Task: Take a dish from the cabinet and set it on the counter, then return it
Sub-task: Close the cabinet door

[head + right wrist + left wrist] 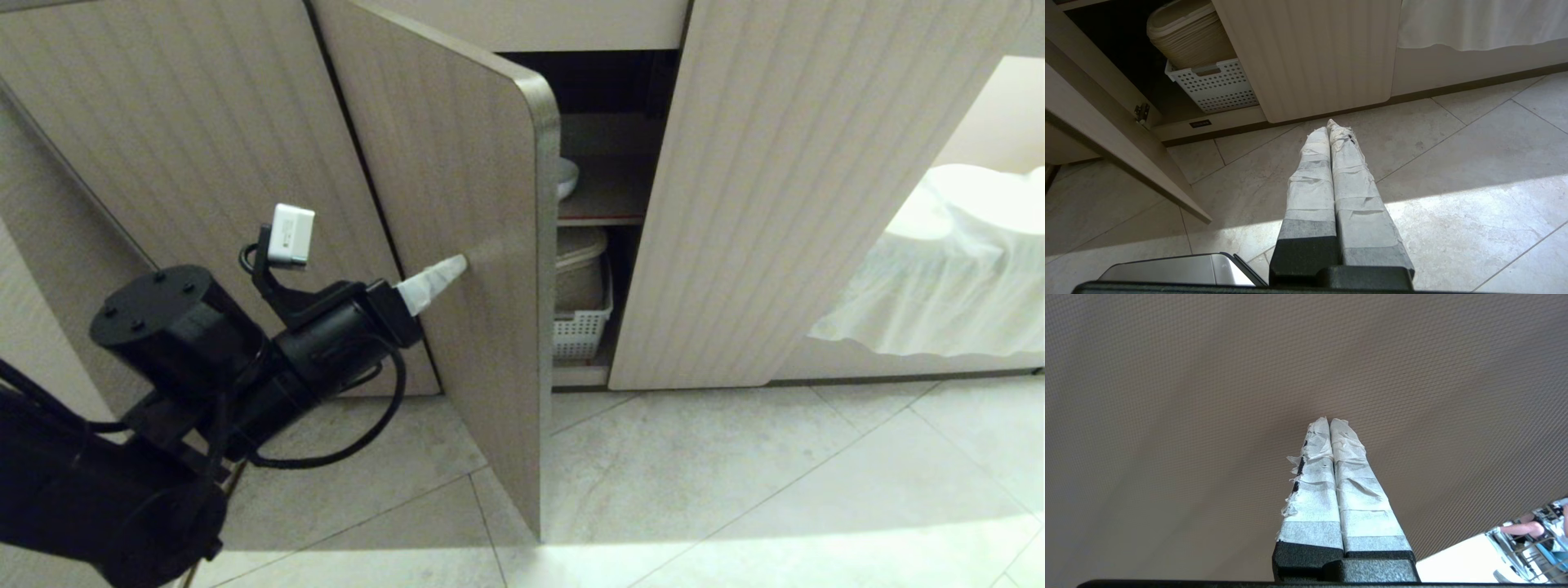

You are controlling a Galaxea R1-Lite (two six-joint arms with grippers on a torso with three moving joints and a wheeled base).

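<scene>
Left gripper (pixel 462 263) (fingers pressed together, holding nothing) touches the open cabinet door (pixel 457 163).

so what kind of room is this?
Probably a home kitchen or dining area: a low fluted cabinet with one door ajar, a dish on its shelf above a white storage basket, tiled floor.

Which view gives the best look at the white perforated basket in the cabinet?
The right wrist view: the basket shows its whole front and a beige container sitting in it. The head view shows only a strip of it between the cabinet doors. The left wrist view shows none of it, only a door panel.
</scene>
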